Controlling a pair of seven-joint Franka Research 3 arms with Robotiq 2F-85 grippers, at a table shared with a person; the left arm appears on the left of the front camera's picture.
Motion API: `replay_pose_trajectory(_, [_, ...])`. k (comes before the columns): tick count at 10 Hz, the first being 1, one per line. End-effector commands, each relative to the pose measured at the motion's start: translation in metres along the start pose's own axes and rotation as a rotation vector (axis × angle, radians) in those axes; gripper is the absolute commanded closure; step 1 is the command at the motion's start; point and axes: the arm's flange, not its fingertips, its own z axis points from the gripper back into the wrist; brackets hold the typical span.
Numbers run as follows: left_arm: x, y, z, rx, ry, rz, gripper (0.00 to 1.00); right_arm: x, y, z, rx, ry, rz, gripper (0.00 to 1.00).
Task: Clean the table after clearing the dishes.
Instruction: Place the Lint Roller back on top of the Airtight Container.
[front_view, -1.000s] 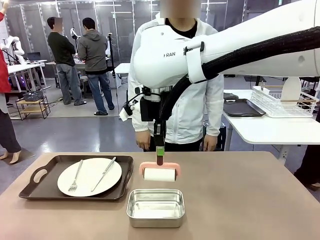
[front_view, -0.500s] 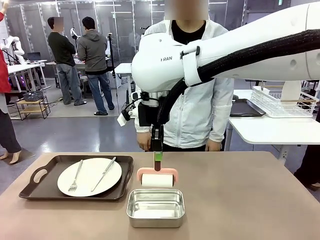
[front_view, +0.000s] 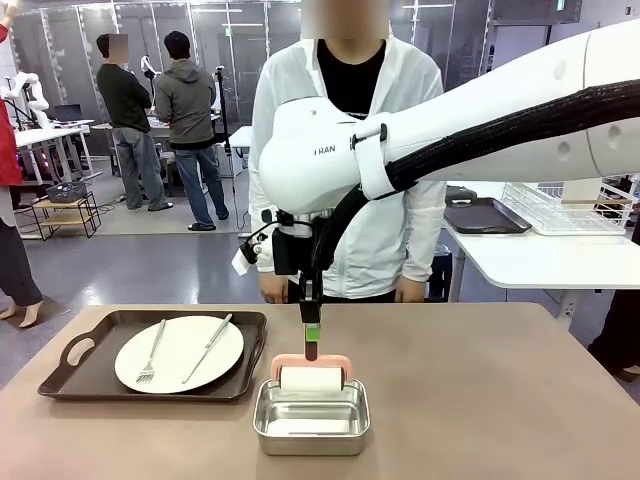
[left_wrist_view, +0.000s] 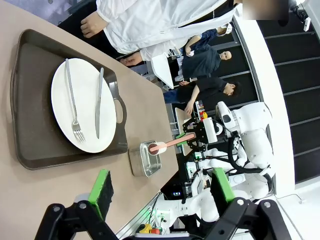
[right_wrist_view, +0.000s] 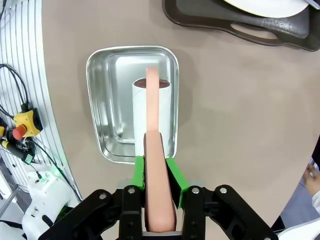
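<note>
On the pinkish-brown table (front_view: 480, 400) a white plate (front_view: 179, 353) with a fork (front_view: 151, 355) and knife (front_view: 207, 348) lies on a dark tray (front_view: 70, 375) at the left. My right gripper (front_view: 311, 335) (right_wrist_view: 156, 172) is shut on the pink handle of a lint roller (front_view: 312, 378). The roller's white roll (right_wrist_view: 152, 110) hangs pointing down inside the rim of a steel pan (front_view: 311, 430) (right_wrist_view: 107, 100); I cannot tell whether it touches the bottom. My left gripper (left_wrist_view: 162, 187) is open and holds nothing, well above the table, looking at the plate (left_wrist_view: 82, 112) and tray (left_wrist_view: 30, 100).
A person (front_view: 350, 150) in a white jacket stands at the table's far edge, hands hanging just behind it. To the right stands a white side table with a wire rack (front_view: 560, 205) and a dark tray (front_view: 485, 215). Bare tabletop lies right of the pan.
My right arm has come toward the near side and down. The roller has moved from in the air behind the pan to over and into the pan. The person has shifted slightly.
</note>
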Motion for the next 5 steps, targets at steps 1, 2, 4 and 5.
replay_pose_trajectory(1, [-0.001,-0.001,0.003,-0.003,-0.002,-0.003,0.0,0.002,0.001,-0.018,0.005,0.011,0.014,0.78])
replay_pose_trajectory(2, [-0.001,-0.001,0.003,-0.003,-0.002,-0.003,0.0,0.002,-0.002,-0.024,0.009,-0.001,0.018,0.78])
replay_pose_trajectory(4, [-0.001,-0.001,0.003,-0.003,-0.002,-0.003,0.0,0.004,-0.009,-0.042,-0.002,0.007,-0.005,0.78])
replay_pose_trajectory(5, [-0.001,-0.001,0.003,-0.003,-0.002,-0.003,0.0,0.005,-0.014,-0.056,0.005,0.004,-0.001,0.78])
